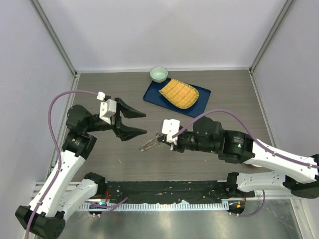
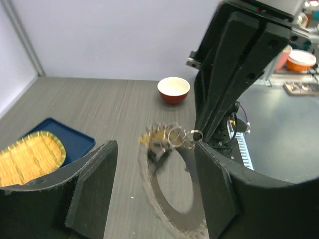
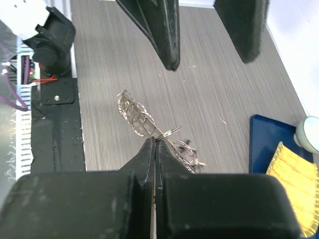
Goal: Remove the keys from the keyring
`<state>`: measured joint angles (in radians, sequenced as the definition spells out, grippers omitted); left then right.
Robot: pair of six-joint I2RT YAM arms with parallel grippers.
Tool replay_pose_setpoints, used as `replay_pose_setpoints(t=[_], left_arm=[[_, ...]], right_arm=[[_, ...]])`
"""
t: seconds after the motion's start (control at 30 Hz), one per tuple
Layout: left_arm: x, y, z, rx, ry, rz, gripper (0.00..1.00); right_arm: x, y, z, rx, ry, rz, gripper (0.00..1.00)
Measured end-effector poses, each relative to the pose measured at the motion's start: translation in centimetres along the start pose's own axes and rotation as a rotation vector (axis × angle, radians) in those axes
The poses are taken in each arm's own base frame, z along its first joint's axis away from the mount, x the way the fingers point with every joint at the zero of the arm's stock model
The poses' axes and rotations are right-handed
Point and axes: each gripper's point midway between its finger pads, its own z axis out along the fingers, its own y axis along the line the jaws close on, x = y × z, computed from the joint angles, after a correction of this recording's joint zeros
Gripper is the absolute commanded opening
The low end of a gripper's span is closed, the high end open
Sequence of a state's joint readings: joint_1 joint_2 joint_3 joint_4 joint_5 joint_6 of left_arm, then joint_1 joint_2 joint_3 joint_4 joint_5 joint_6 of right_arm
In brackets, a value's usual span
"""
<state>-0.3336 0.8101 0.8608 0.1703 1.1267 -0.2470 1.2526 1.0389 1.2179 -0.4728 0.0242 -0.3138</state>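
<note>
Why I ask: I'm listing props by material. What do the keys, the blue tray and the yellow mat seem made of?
The keys look like metal: silvery, with bright glints. The blue tray is probably plastic, going by its even, smooth colour, though painted metal is possible. The yellow mat looks like woven bamboo or straw: ribbed strips inside a bound rim.

Silvery keys (image 3: 133, 110) dangle from keyring (image 3: 169, 132) pinched by right end effector (image 3: 154, 143).

Grey wood-grain table (image 1: 224, 79); plain pale walls (image 1: 159, 30) at 9, 12 and 3 o'clock; metal posts (image 1: 55, 37) at 10 and 2.
</note>
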Motion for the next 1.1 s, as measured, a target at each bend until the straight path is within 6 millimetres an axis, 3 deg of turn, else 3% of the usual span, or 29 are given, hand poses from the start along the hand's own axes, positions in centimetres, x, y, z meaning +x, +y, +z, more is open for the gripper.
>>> replay_pose_setpoints(t=[0.37,0.77,1.1], left_arm=[[-1.0,-2.7,1.6,0.152,0.027,0.272,0.60],[0.1,-4.9,2.2,0.287,0.141,0.278,0.57],[3.5,-6.6,2.3,0.365,0.299,0.254,0.50]], right_arm=[[-0.8,3.1,0.0,-0.180,-0.053,-0.024,0.01],[-1.4,3.8,0.0,-0.224,-0.082,-0.030,0.01],[-1.3,4.3,0.1,-0.246,-0.087,-0.030,0.01]])
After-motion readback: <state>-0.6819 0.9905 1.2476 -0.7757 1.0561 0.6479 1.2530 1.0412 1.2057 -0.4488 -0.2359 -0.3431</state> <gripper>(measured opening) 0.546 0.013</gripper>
